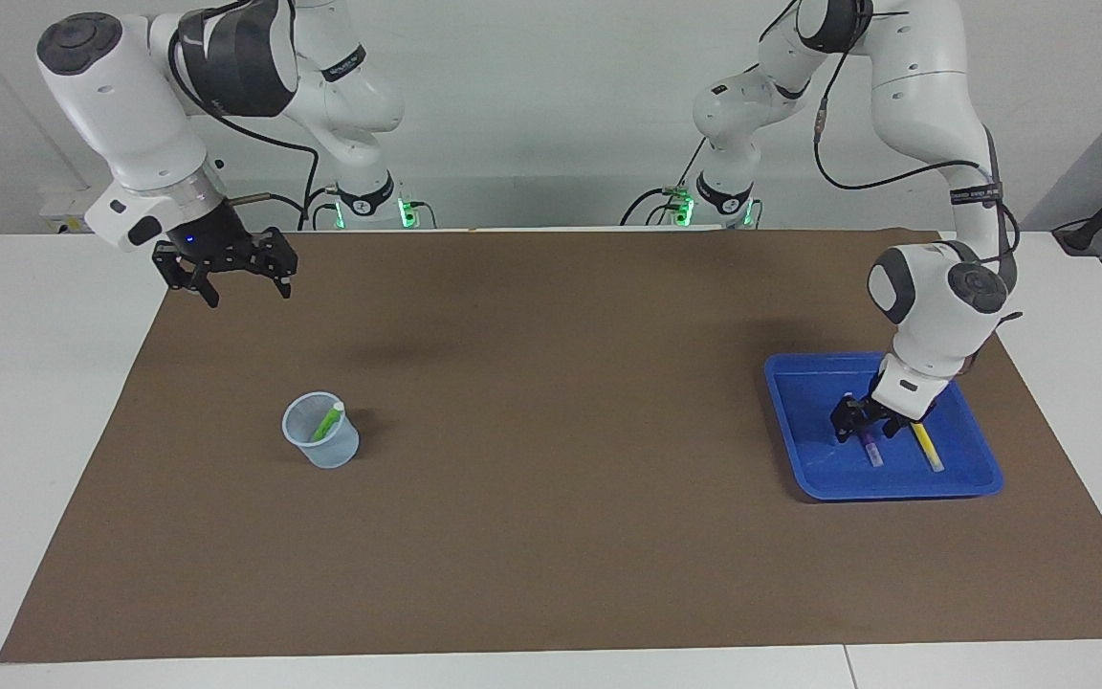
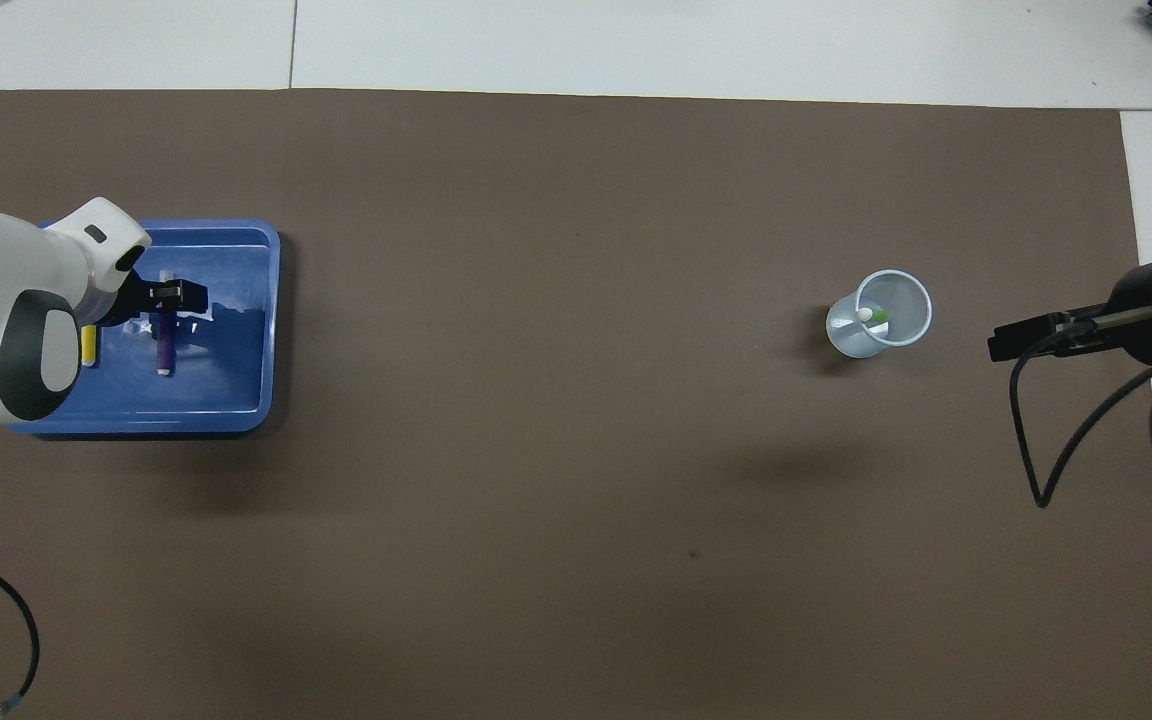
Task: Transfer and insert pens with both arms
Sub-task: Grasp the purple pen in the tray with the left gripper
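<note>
The white bench (image 1: pixel 25 402) carries a broad brown paper mat (image 1: pixel 551 536). On the mat, at the left arm's end, sits a shallow blue plastic tray (image 1: pixel 795 450); toward the right arm's end stands a small translucent pale-blue plastic cup (image 1: pixel 321 442).

The left end effector (image 1: pixel 862 423) is low inside the tray, over the upper end of the slim purple marker pen (image 1: pixel 870 450). Its fingers have not yet closed on the pen. The right end effector (image 1: pixel 226 271) waits in the air over the mat's edge at the right arm's end, with its fingers spread wide and nothing between them.

The purple pen lies flat in the tray, its long axis running nearer-to-farther from the robots, with its pale cap end pointing away from them. The slim yellow marker pen (image 1: pixel 929 450) lies just beside it, roughly parallel. The bright green marker pen (image 1: pixel 326 421) leans in the cup, pale cap end up.

The grip appears to fall near one end of the purple pen, so it may droop or pivot when lifted, spoiling the handover. The two pens lie close together, so a finger could also nudge the yellow one.
</note>
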Robot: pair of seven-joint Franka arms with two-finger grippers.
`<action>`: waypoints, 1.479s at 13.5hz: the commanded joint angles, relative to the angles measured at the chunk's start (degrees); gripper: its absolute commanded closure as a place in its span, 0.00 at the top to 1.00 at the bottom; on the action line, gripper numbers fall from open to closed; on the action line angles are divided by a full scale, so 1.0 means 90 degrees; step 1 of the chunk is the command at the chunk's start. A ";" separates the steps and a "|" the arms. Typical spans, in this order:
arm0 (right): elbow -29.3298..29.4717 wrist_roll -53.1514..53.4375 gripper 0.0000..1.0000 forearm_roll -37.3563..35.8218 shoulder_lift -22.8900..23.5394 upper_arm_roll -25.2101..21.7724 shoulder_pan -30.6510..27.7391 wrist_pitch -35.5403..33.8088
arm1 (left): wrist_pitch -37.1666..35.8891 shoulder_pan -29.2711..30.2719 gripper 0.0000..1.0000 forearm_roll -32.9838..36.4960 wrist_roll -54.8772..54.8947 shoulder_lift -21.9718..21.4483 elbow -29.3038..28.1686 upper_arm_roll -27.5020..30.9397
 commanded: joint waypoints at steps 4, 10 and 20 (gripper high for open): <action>-0.0149 0.0066 1.00 -0.0038 -0.0122 0.0050 -0.0088 0.0100 | 0.0203 0.0077 0.62 -0.0072 -0.0014 -0.0082 -0.0244 -0.0040; -0.0149 0.0066 1.00 -0.0038 -0.0132 0.0050 -0.0078 0.0070 | 0.0115 0.0058 0.17 -0.0071 -0.0014 -0.0082 -0.0234 -0.0040; -0.0139 0.0096 1.00 -0.0048 -0.0132 0.0031 -0.0195 0.0012 | -0.0693 -0.0098 0.00 -0.0091 -0.0472 -0.0082 0.0320 -0.0079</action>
